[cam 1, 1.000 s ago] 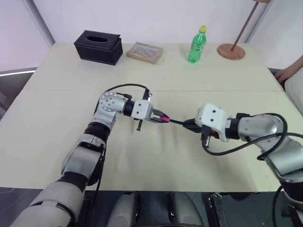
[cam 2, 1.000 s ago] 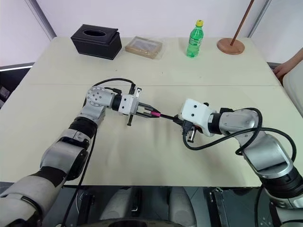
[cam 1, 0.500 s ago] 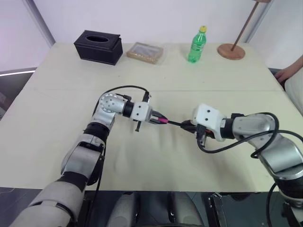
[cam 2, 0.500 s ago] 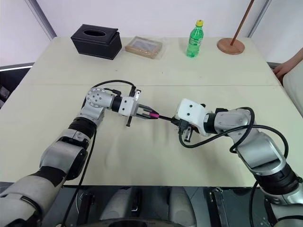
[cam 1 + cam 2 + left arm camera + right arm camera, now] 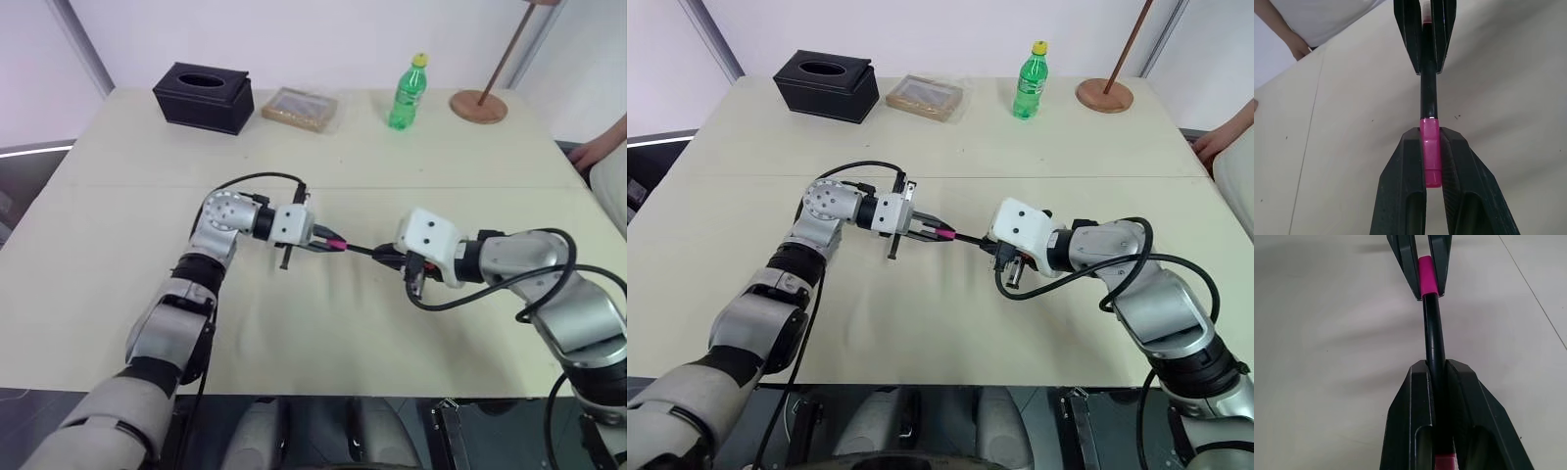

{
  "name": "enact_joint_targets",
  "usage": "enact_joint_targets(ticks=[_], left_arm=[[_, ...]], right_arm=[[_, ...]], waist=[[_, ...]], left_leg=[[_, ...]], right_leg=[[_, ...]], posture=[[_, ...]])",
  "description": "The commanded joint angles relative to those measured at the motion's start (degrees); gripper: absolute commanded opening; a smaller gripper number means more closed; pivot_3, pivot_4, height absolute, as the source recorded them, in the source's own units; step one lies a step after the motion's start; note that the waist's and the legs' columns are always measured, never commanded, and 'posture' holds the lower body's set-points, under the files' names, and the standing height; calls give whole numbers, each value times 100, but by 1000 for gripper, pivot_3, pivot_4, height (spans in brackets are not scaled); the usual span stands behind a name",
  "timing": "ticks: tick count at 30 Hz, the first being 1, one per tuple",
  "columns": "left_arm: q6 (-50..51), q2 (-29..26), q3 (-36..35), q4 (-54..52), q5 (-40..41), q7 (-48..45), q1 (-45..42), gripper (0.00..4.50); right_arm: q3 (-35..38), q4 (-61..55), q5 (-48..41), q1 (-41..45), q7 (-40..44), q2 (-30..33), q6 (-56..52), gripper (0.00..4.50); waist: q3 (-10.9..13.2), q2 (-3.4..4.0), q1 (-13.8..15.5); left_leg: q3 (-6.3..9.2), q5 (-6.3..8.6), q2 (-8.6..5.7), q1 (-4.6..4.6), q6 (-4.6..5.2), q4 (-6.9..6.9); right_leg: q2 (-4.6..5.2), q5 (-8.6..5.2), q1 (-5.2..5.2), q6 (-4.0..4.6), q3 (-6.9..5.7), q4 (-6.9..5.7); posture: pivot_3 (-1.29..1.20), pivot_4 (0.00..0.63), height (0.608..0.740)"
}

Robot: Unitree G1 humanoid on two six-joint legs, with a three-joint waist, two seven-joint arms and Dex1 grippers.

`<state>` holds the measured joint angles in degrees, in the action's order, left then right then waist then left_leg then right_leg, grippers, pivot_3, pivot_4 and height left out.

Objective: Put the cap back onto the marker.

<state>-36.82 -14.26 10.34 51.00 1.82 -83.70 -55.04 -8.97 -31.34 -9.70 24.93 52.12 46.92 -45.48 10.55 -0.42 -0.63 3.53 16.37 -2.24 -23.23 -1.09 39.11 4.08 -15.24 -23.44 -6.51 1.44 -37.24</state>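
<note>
My right gripper (image 5: 1431, 377) has edged its clamped marker (image 5: 1433, 333) closer into the cap (image 5: 1430, 149) pinched by my left gripper (image 5: 1430, 142), so capping looks nearly done.

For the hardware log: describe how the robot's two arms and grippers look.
Both arms have silver-grey rounded segments joined by black sections, each with a white boxy wrist housing and a looping black cable. The left gripper and right gripper each have two black tapered fingers.
</note>
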Motion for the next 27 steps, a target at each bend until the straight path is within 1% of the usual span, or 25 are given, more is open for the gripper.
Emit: enact_joint_targets(ticks=[1, 11, 22, 27], left_arm=[[22, 714, 241, -670, 422, -64, -97, 0], [30, 770, 175, -766, 469, -180, -67, 0], [-70, 877, 181, -821, 661, -663, -51, 0], [-59, 917, 176, -803, 620, -643, -55, 0]], right_arm=[[-169, -498, -268, 383, -72, -456, 340, 60], [-164, -615, -358, 350, -10, -525, 298, 60], [-237, -694, -386, 371, 100, -613, 253, 60], [-240, -705, -367, 370, 112, -622, 234, 60]], waist=[[0, 0, 0], [0, 0, 0], [0, 0, 1], [0, 0, 1]], left_leg=[[0, 0, 0, 0, 0, 0], [0, 0, 0, 0, 0, 0], [0, 0, 0, 0, 0, 0], [0, 0, 0, 0, 0, 0]], right_leg=[[0, 0, 0, 0, 0, 0], [0, 0, 0, 0, 0, 0], [0, 0, 0, 0, 0, 0], [0, 0, 0, 0, 0, 0]], posture=[[0, 150, 740], [0, 150, 740], [0, 150, 740], [0, 150, 740]])
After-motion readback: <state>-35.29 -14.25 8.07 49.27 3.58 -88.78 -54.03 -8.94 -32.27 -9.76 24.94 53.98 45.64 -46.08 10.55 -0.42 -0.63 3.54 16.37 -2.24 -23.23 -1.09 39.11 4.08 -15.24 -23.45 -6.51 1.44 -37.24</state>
